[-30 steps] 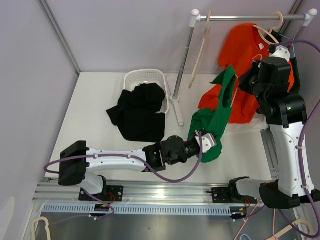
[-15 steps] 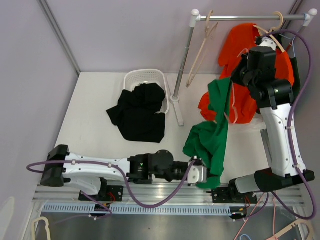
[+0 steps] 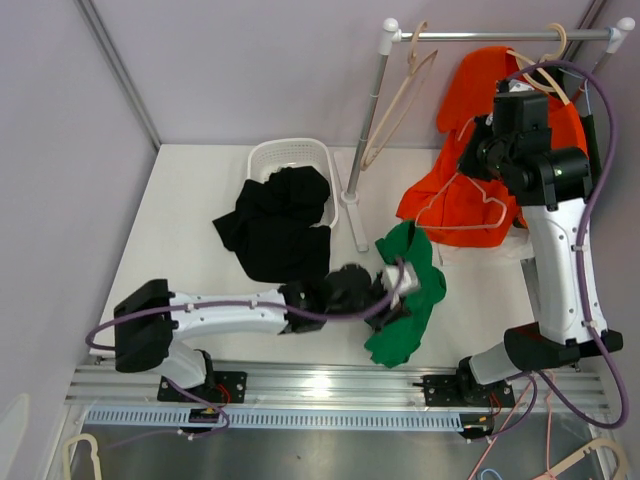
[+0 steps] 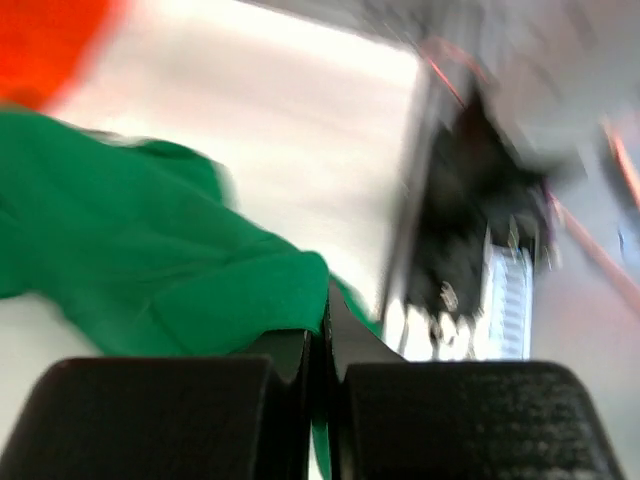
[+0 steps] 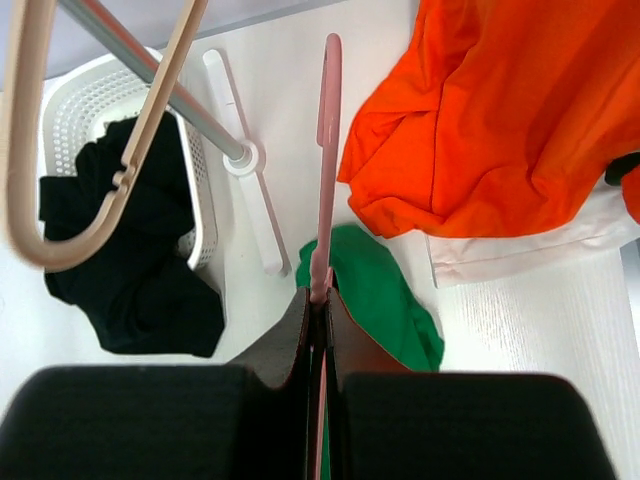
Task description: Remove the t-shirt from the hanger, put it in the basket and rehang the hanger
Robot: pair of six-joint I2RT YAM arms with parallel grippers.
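White counter (image 3: 200, 200), lilac walls (image 3: 250, 70): left claw (image 4: 320, 335) pinches the green t-shirt (image 3: 408, 318), right claw (image 5: 318, 300) pinches the pink hanger (image 5: 326, 140).

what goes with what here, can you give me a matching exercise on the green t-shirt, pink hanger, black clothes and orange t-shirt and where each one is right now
Things:
1. green t-shirt
2. pink hanger
3. black clothes
4. orange t-shirt

Places:
A. spilling out of the white basket
B. hanging from the rail
C. bare, gripped by the right end effector
D. held up over the table, pinched by the left end effector

Pairs: 1-D, 2-C, 3-A, 4-B
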